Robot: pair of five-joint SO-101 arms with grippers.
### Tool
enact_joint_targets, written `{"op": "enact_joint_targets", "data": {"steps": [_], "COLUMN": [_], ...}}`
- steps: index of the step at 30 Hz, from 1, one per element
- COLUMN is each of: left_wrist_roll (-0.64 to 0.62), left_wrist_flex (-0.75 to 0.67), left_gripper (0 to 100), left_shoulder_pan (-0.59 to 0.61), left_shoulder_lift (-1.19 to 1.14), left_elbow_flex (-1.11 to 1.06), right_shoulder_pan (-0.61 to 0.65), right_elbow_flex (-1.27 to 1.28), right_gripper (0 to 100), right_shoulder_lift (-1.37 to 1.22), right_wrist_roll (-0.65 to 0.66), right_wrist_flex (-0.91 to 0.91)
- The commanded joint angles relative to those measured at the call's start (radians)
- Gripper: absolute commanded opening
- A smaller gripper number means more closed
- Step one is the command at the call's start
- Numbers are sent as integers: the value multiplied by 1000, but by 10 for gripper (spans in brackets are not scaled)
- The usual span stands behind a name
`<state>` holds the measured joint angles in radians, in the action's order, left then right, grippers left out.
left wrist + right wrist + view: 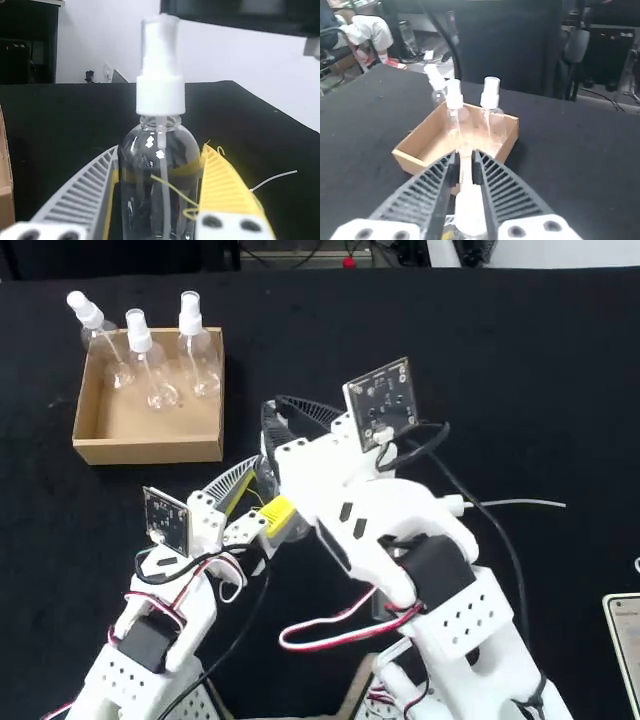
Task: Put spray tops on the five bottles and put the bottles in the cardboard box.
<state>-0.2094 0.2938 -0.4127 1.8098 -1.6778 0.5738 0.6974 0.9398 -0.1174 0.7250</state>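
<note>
Centre of the black bench (520, 370): my left jaws are clenched on the body of a clear bottle (159, 200). The grey finger (80, 195) presses one side and the yellow finger (222, 190) the other, and the bottle stands upright between them. A white spray top (160, 80) sits on its neck, with the thin dip tube running down inside the clear wall. I cannot tell whether the base touches the bench.

My right jaws are set over the same bottle from above. Their black ribbed fingers (427, 192) are pinched shut on the spray top, leaving only a narrow strip of white between the tips.

From the high view, my left arm (150, 640) and right arm (440, 590) meet over the middle of the bench, near the closest corner of the cardboard box (150, 450). The box lies towards the far left of the bench, open side up.

Three capped bottles (148, 365) stand in the box in a row along its far wall. The one in the far left corner (95, 330) tilts outward over the rim. The other two are close to upright and just beside each other.

A white cable (520, 503) lies on the bench to the right of my arms, well apart from the box.
</note>
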Motion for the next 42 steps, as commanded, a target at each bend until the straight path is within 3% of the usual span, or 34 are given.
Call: {"op": "enact_joint_targets", "data": {"steps": [1,12,18,22,28,37,42], "left_wrist_roll": [0,0,0,0,0,0,92], "left_wrist_flex": [-5,-5,-5,-5,-14,-213,-341], "left_gripper": [80,80,80,80,83,84,84], "left_shoulder_pan": [4,25,54,84,254,521,634], "left_shoulder_lift": [6,3,3,3,11,11,2], "left_elbow_flex": [-21,-22,-22,-22,-19,-18,-16], "right_shoulder_pan": [26,46,91,20,-135,-135,-110], "right_elbow_flex": [-8,-74,-170,-182,-47,427,493], "right_gripper": [38,44,154,145,56,44,43], "right_shoulder_lift": [4,41,137,196,188,186,182], "right_wrist_roll": [26,78,84,86,80,78,78], "right_wrist_flex": [18,112,255,273,258,-101,-137]}}
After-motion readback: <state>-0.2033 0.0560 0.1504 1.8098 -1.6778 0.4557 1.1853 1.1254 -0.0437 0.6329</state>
